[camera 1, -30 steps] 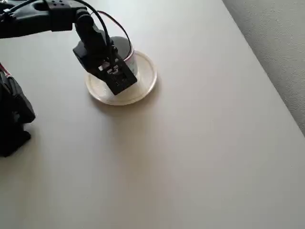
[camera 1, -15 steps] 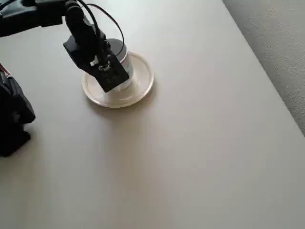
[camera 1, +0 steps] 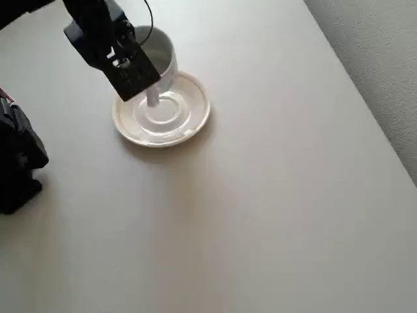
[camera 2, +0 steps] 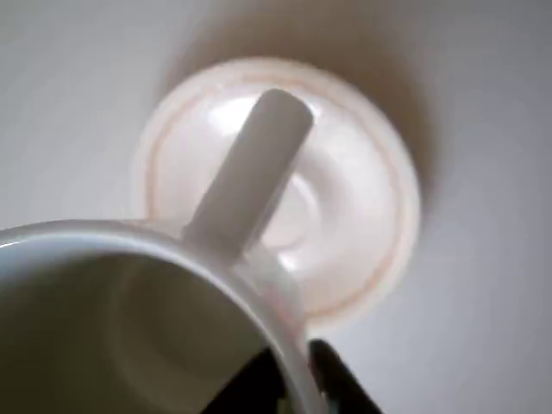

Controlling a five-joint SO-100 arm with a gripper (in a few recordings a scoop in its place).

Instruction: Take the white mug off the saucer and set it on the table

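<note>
White mug (camera 1: 158, 57), gripped at the rim by the closed pincer (camera 1: 133, 73), raised above the saucer (camera 1: 189, 117) on the desk (camera 1: 273, 195).

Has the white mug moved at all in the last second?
Yes. The white mug has gone up and toward the overhead picture's upper left, leaving the saucer's centre well bare.

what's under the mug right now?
The mug is lifted in the tool. In the wrist view the saucer lies below it, its centre well bare. The mug body covers the saucer's near edge and the table there.
</note>
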